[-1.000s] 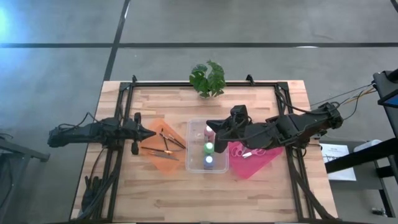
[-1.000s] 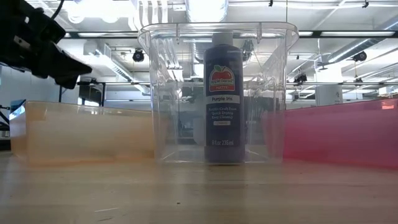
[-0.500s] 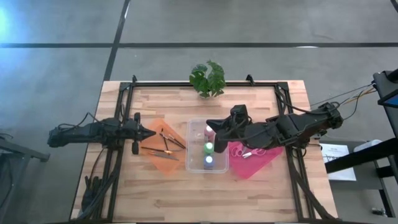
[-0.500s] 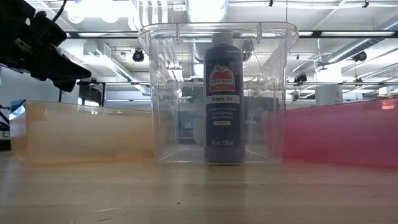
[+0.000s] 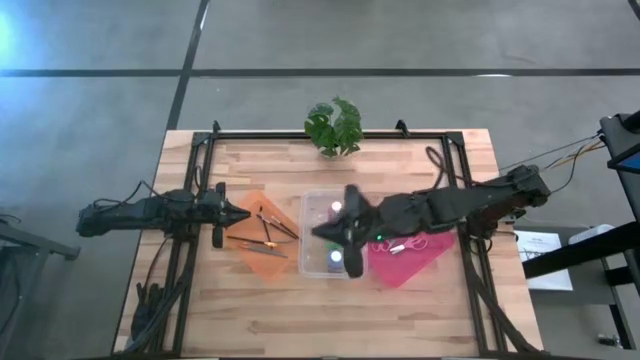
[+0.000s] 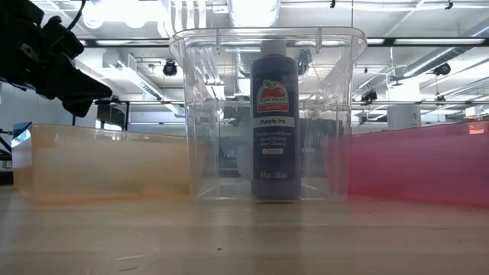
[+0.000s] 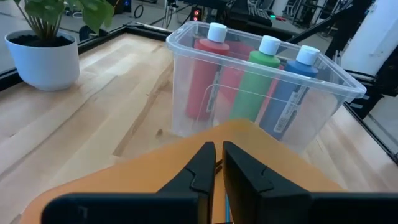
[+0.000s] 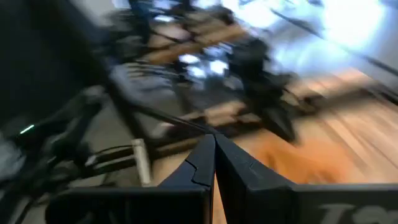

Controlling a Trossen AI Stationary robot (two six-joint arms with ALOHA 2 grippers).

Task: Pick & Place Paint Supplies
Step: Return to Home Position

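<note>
High view: supplies sorted into bins, both grippers empty

High view, starting at the left: the left gripper hung at the outer corner of the orange bin. Its fingers were pressed almost together on nothing (the left wrist view showed only a thin slit between them). Thin brushes lay crossed in that bin. They looked light, stiff and apt to roll, so a pinch at mid-shaft would probably suit them, while a hold near either end might tip them.

Next came the clear bin, with the pink bottle, the green bottle and the blue bottle upright in a row. I judged them to be rigid, smooth-sided plastic, likely slippery, and heavier than anything else on the table if full. The sound hold would be square across the body just below the white cap, so the bottle would not swing. The right gripper hovered over this bin above the bottles. In the right wrist view its fingers were closed tip to tip and held nothing.

Farthest right, the pink bin held the scissors, partly under the right arm. They looked small, hard and flat, probably best taken across the pivot or handles, not the blades.
</note>
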